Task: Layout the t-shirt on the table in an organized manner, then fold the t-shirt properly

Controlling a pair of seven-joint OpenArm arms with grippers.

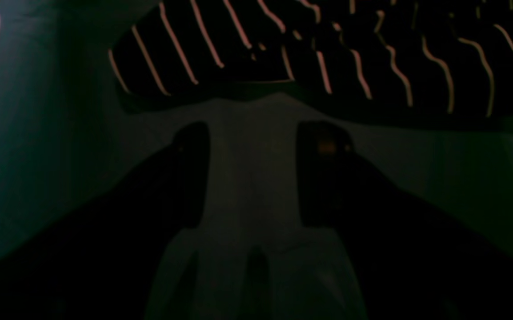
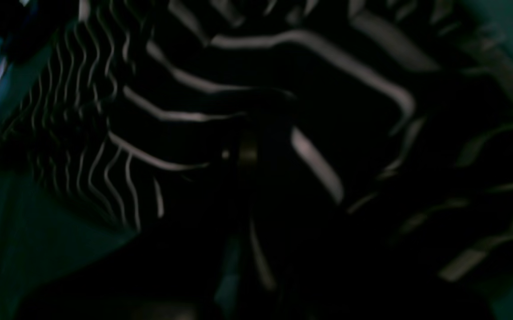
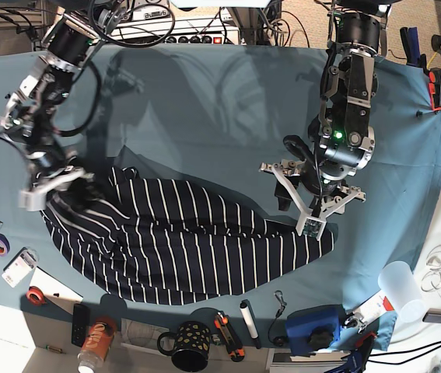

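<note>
Right gripper clenched on the t-shirt near the table's left edge (my anchor for spreading); left gripper gapes empty over its opposite corner.

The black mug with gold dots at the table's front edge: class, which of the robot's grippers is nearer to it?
Left. The left gripper hangs at the shirt's corner, up-right of the mug; the right gripper is farther, at the shirt's opposite end.
</note>
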